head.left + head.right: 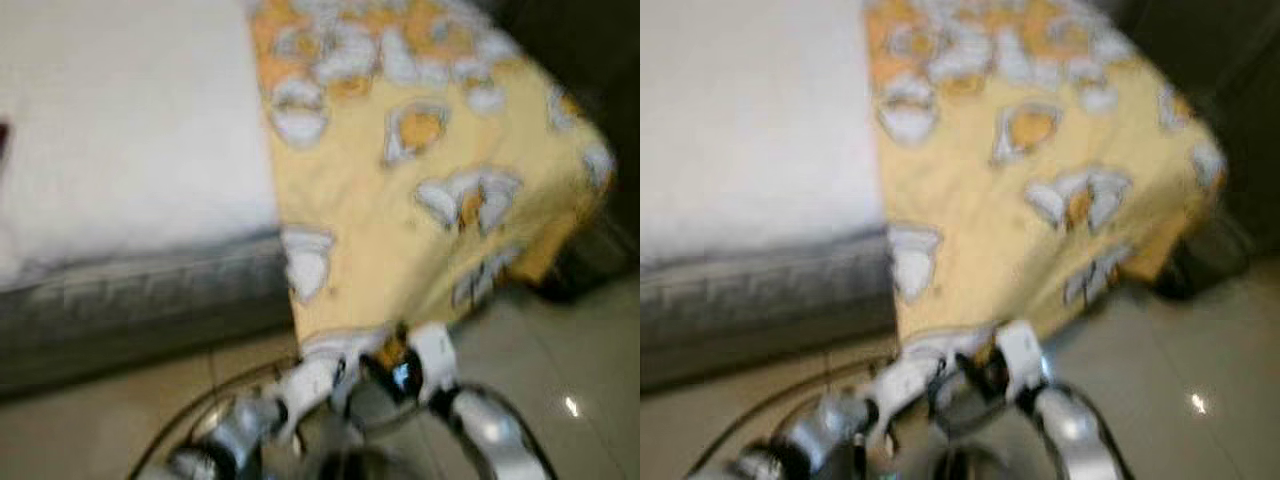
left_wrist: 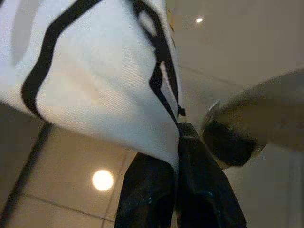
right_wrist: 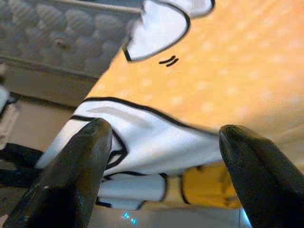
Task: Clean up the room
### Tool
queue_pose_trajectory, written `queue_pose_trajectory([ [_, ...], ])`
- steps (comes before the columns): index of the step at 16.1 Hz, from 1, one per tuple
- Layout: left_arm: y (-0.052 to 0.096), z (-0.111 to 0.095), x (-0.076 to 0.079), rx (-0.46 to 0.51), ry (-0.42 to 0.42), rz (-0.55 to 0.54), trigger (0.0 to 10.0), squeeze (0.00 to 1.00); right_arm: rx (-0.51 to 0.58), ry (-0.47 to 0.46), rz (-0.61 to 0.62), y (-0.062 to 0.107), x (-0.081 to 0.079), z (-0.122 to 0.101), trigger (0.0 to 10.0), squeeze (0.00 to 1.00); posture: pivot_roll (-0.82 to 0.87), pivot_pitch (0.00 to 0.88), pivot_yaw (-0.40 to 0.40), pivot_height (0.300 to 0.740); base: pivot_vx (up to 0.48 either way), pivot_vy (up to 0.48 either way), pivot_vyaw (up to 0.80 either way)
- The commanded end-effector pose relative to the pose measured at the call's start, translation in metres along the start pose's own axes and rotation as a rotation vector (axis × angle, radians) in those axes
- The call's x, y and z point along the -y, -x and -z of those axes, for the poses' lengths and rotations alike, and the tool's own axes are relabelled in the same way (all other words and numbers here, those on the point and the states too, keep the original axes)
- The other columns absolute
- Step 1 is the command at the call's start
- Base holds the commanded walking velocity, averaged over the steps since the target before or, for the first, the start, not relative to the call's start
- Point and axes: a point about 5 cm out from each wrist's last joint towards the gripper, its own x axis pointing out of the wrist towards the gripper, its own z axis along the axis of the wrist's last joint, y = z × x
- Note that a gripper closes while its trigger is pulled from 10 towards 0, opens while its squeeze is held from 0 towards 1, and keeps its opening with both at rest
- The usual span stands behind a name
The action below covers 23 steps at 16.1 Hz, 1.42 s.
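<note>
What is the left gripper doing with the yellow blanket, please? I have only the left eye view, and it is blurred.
Observer: In the left wrist view, the left gripper is shut on the white, black-lined hem of the blanket.
Operator: Thank you. Is the right gripper holding it as well?
Observer: No. In the right wrist view, the right gripper is open, its fingers wide apart. The hem shows beyond the gap, and I cannot tell whether they touch it.
Operator: Is that hem on the floor?
Observer: Where the left gripper holds it, it hangs above the tiled floor.
</note>
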Motion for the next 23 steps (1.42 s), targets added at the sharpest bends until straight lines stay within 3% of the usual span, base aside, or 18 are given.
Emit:
queue_pose_trajectory([
  [1, -0.006, -0.009, 0.01, 0.015, -0.004, 0.047, 10.0, 0.0, -0.011, 0.009, 0.016, 0.004, 0.007, 0.001, 10.0, 0.0, -0.05, 0.141, -0.121, 0.74, 0.0, 0.0, 0.0],
  [5, -0.01, -0.012, 0.021, 0.012, 0.029, 0.074, 10.0, 0.0, -0.013, 0.009, 0.011, 0.003, 0.006, 0.001, 10.0, 0.0, -0.05, 0.14, -0.12, 0.74, 0.0, 0.0, 0.0],
  [6, -0.01, -0.012, 0.023, 0.02, 0.055, 0.088, 10.0, 1.0, -0.011, 0.012, 0.014, 0.003, 0.006, 0.001, 10.0, 0.0, -0.05, 0.138, -0.117, 0.74, 0.0, 0.0, 0.0],
  [8, -0.009, -0.012, 0.018, 0.037, 0.069, 0.067, 10.0, 1.0, 0.012, 0.042, 0.026, 0.001, 0.008, -0.004, 10.0, 0.0, -0.05, 0.134, -0.112, 0.74, 0.0, 0.0, 0.0],
  [10, 0.0, -0.007, -0.003, 0.054, 0.024, -0.045, 10.0, 1.0, 0.059, 0.061, 0.037, -0.002, 0.007, -0.015, 10.0, 0.0, -0.04, 0.126, -0.109, 0.74, 0.0, 0.0, 0.0],
  [12, 0.032, -0.007, -0.063, 0.159, 0.012, -0.3, 10.0, 1.0, 0.109, 0.046, 0.053, -0.009, 0.009, -0.028, 10.0, 0.0, -0.01, 0.101, -0.105, 0.74, 0.0, 0.0, 0.0],
  [13, 0.041, -0.008, -0.077, 0.192, 0.019, -0.355, 10.0, 1.0, 0.119, 0.045, 0.06, -0.01, 0.01, -0.031, 10.0, 0.0, -0.01, 0.101, -0.105, 0.74, 0.0, 0.0, 0.0],
  [14, 0.055, -0.018, -0.097, 0.277, 0.041, -0.449, 10.0, 1.0, 0.131, 0.067, 0.084, -0.017, 0.013, -0.038, 10.0, 0.0, 0.02, 0.073, -0.1, 0.74, 0.0, 0.0, 0.0],
  [16, 0.077, -0.038, -0.12, 0.434, 0.12, -0.619, 10.0, 1.0, 0.194, 0.046, 0.116, -0.025, 0.016, -0.058, 10.0, 0.0, 0.03, 0.047, -0.096, 0.74, 0.0, 0.0, 0.0],
  [17, 0.099, -0.059, -0.138, 0.59, 0.201, -0.825, 10.0, 1.0, 0.282, -0.004, 0.201, -0.032, 0.027, -0.084, 10.0, 0.0, 0.04, 0.032, -0.092, 0.74, 0.0, 0.0, 0.0],
  [18, 0.116, -0.071, -0.145, 0.683, 0.272, -1.002, 10.0, 1.0, 0.349, -0.015, 0.269, -0.035, 0.037, -0.103, 10.0, 1.0, 0.05, 0.026, -0.087, 0.74, 0.0, 0.0, 0.0],
  [20, 0.131, -0.08, -0.145, 0.761, 0.37, -1.12, 10.0, 1.0, 0.41, -0.011, 0.305, -0.037, 0.043, -0.12, 10.0, 1.0, 0.05, 0.01, -0.084, 0.74, 0.0, 0.0, 0.0],
  [21, 0.131, -0.085, -0.142, 0.782, 0.401, -1.102, 10.0, 1.0, 0.436, 0.009, 0.309, -0.038, 0.043, -0.127, 10.0, 1.0, 0.05, 0.0, -0.078, 0.74, 0.0, 0.0, 0.0],
  [23, 0.128, -0.094, -0.137, 0.769, 0.358, -1.046, 10.0, 1.0, 0.468, 0.01, 0.323, -0.039, 0.041, -0.132, 10.0, 1.0, 0.05, 0.0, -0.062, 0.74, 0.0, 0.0, 0.0],
])
